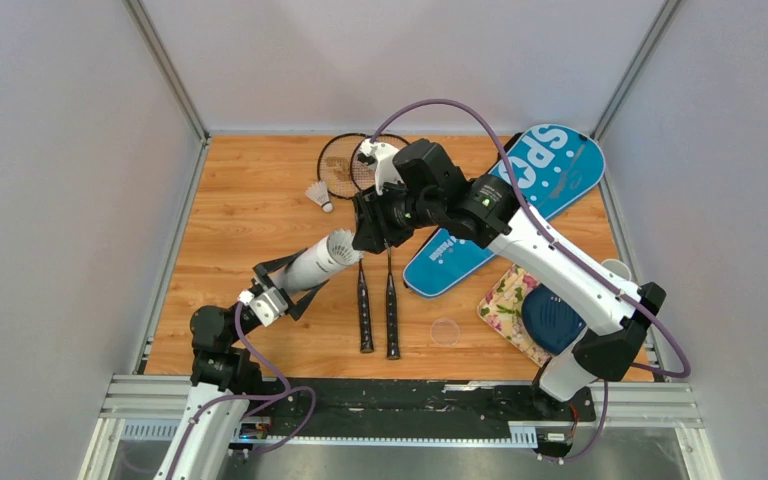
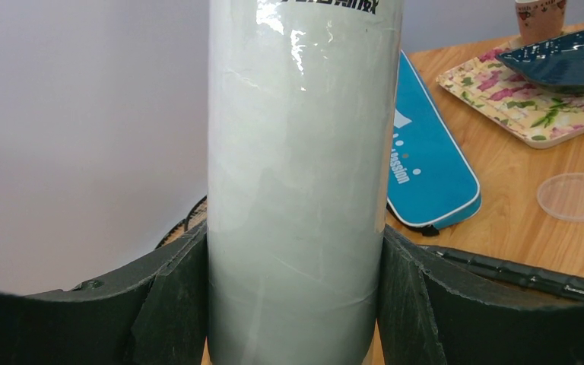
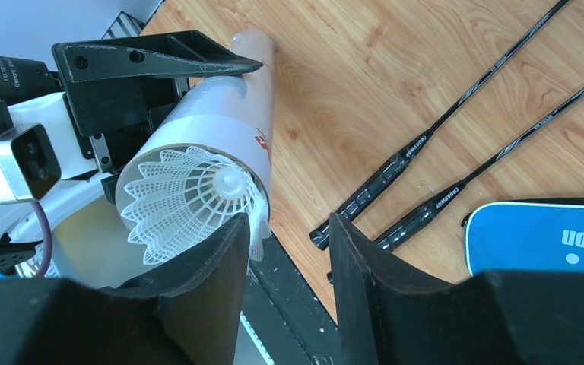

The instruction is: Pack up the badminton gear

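My left gripper is shut on the long white tube and holds it tilted above the table; the tube fills the left wrist view. A white shuttlecock sits in the tube's open mouth, skirt outward, as the right wrist view shows. My right gripper is open and empty just beside that mouth. A second shuttlecock lies at the back left. Two black rackets lie side by side. The blue "SPORT" cover lies at the back right. No other shuttlecocks show.
A floral tray with a dark blue shell-shaped object lies at the right front. A clear round lid lies near the racket handles. A small cup stands behind the tray. Walls enclose the table.
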Robot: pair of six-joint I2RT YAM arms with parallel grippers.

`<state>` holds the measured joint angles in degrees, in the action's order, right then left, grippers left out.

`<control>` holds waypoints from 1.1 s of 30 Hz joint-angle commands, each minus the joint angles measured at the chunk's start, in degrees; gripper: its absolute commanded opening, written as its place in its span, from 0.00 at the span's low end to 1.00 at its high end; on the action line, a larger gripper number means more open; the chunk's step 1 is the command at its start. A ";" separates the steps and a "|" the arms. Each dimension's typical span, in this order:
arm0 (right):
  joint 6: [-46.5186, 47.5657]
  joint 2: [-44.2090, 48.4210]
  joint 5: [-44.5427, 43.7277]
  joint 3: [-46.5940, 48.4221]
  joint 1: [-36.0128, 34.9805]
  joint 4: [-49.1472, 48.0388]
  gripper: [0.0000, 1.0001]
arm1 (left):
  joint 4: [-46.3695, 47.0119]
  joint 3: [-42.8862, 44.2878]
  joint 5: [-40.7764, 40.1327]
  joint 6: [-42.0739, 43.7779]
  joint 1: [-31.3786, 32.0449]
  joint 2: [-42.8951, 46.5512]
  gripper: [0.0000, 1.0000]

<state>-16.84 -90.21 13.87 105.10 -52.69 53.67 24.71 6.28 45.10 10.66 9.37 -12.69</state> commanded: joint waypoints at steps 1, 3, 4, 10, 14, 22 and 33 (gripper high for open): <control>-0.65 0.66 -2.87 -0.86 -2.68 -5.06 0.47 | -3.44 -1.10 -1.15 -3.98 0.30 0.29 0.08; -1.00 -0.57 -6.81 0.45 -5.22 -5.59 0.46 | -3.26 -1.27 -1.94 -4.06 0.30 0.91 0.08; -1.35 -1.53 -8.58 0.89 -5.84 -5.68 0.45 | -3.18 -1.27 -2.90 -4.06 0.30 1.08 0.08; -4.95 0.91 -17.82 -5.49 -7.26 -15.24 0.46 | -2.83 -1.45 -7.82 -4.15 0.30 2.93 0.08; -7.67 8.88 -16.69 -11.65 -3.41 -22.88 0.55 | -4.30 -1.45 -16.08 -3.37 0.30 4.77 0.08; -12.34 8.93 -7.72 -20.46 8.91 -41.62 0.73 | -8.10 -1.01 -38.32 -0.46 0.30 9.26 0.08; -8.82 -7.08 -3.66 -15.17 10.58 -46.03 0.56 | -8.62 -1.19 -42.65 0.06 0.30 9.35 0.08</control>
<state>-26.52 -100.07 9.13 90.85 -42.28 10.63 20.21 5.61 4.29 11.00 9.98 -1.69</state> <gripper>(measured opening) 0.559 0.737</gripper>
